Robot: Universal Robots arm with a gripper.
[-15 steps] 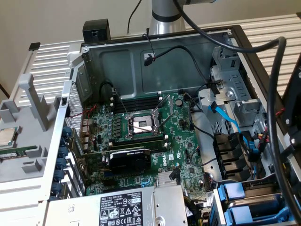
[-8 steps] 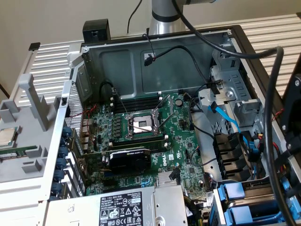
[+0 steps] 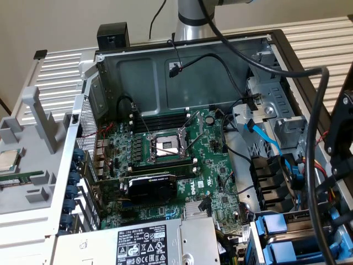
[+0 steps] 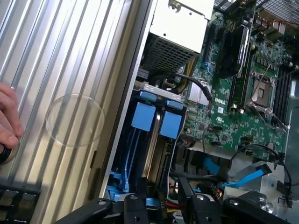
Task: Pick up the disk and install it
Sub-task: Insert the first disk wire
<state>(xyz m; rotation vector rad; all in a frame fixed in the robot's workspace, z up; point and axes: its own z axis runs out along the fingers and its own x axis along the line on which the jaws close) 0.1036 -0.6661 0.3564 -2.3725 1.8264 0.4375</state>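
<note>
The open computer case [image 3: 165,72] takes up most of the room, with the grey power-supply box [image 3: 143,243] at six o'clock in the exterior view and the motherboard [image 3: 215,165] across the middle. The drive bay [image 4: 156,88] sits at about five o'clock. I take the disk [image 4: 143,115] to be one of the two blue-tabbed carriers standing edge-up in that bay, but its label is hidden and I cannot tell which one it is. The gripper [image 4: 166,210] hangs just over the bay with its fingers apart and nothing clamped between them. Loose red and yellow wires show through the gap. To my eye, that is the main worry: a finger could hook those wires or the blue data cable [image 4: 243,177] close by and drag a connector loose. A carrier pushed at a slant could jam in its rails. The thick black cable [image 3: 314,138] drooping at three o'clock could catch on the case wall. A person's hand [image 4: 8,116] rests on the ribbed metal surface [image 4: 70,60] beside the case, and a wide swing of the arm could reach it.
</note>
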